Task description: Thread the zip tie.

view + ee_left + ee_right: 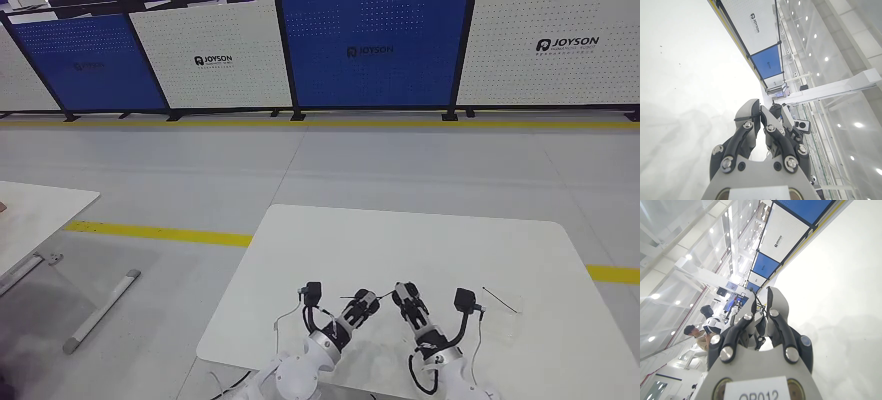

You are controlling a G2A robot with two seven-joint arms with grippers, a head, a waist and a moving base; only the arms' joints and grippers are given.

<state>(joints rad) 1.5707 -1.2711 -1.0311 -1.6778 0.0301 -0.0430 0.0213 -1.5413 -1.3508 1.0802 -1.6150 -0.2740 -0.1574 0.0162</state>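
Observation:
A thin black zip tie (pixel 383 294) hangs just above the white table (pixel 420 240), between my two grippers near the front edge. My left gripper (pixel 369 300) is shut on it. In the left wrist view the strap (pixel 743 119) sticks out sideways from the pinched fingertips of that gripper (pixel 760 108). My right gripper (pixel 403 291) faces the left one, tip to tip. In the right wrist view its fingers (pixel 772 298) stand a little apart, and the zip tie (pixel 758 299) runs slantwise through the gap in the gripper (pixel 762 294). I cannot tell whether the pads touch the strap.
A second black zip tie (pixel 500 298) lies flat on the table to the right of the right arm. Another white table (pixel 40 210) stands off to the left across the floor. Blue and white panels (pixel 370 50) line the back.

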